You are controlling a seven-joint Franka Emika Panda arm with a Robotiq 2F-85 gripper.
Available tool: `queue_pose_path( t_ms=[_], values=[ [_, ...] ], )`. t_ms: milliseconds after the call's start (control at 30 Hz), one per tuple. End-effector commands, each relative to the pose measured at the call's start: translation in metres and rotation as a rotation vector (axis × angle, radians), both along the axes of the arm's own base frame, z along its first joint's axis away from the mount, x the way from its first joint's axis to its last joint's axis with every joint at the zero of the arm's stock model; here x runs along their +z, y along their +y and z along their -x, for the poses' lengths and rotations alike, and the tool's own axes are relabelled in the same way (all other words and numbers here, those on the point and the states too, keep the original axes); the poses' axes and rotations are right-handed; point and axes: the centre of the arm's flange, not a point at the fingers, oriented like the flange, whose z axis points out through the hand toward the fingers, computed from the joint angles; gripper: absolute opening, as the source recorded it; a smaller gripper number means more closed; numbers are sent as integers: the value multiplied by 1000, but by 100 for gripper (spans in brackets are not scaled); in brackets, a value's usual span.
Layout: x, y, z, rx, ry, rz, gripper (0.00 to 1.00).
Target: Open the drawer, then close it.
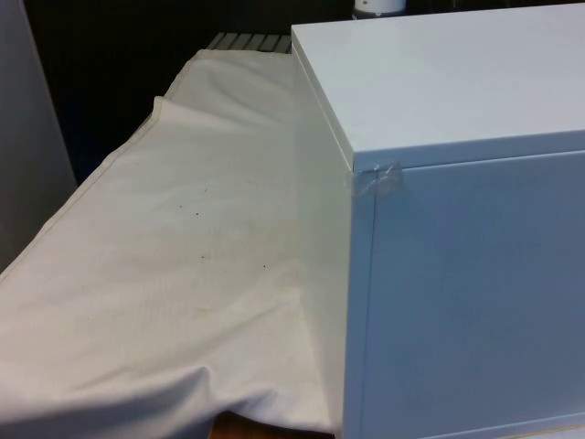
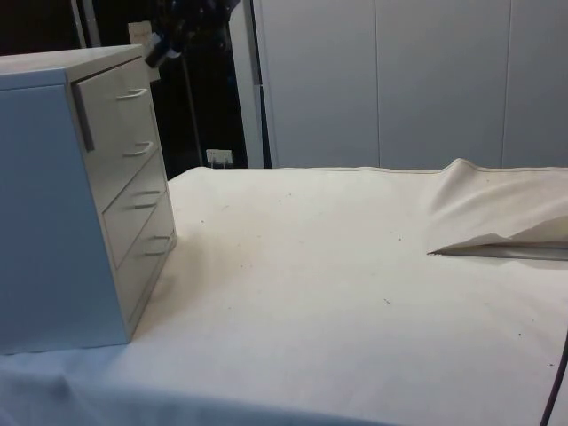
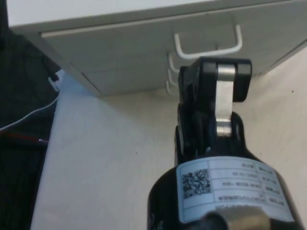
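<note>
Starting at the side view's left, the chest of drawers (image 2: 53, 204) stands on the white cloth (image 2: 337, 266) at that end of the table, its drawer fronts turned towards the open middle of the table. The top drawer (image 2: 111, 115) carries a pale bow handle (image 2: 131, 93), and more handles of the same kind sit below it on the lower fronts. A grey strip runs down the near edge of the top front; whether that front stands slightly out from the body or lies flush cannot be told. Just right of the chest's upper far corner, the black gripper (image 2: 164, 46) hangs in the air above and in front of the top drawer, apart from the handle. Whether it is spread or pressed together cannot be told. Further right the cloth lies flat, and at the far right it rises into a raised fold (image 2: 497, 231). From the wrist, the gripper (image 3: 215, 72) points towards the chest's front, close above the top handle (image 3: 207, 45) without a visible touch, and a thin white wire (image 3: 29, 117) trails off the table's edge. Across the table in the front view, the cloth (image 1: 183, 256) covers the left, and the chest (image 1: 457, 274) fills the right, turning a plain panel to the camera, with a scrap of clear tape (image 1: 377, 181) on its near upper corner.
</note>
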Motion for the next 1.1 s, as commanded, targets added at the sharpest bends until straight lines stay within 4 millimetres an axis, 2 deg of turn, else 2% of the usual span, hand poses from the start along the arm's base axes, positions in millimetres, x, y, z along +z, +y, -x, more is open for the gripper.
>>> queue_pose_path(
  t_ms=[0,433,600,800,900,933,1067],
  values=[
    [0,-3,2,-6,15,-2,0],
    [-1,10,21,31,130,2,0],
    [-1,15,23,50,162,11,0],
    [2,11,19,53,145,21,0],
    [1,11,19,57,150,25,14],
    [2,10,17,56,132,26,14],
    [2,10,16,59,121,29,36]
  ],
)
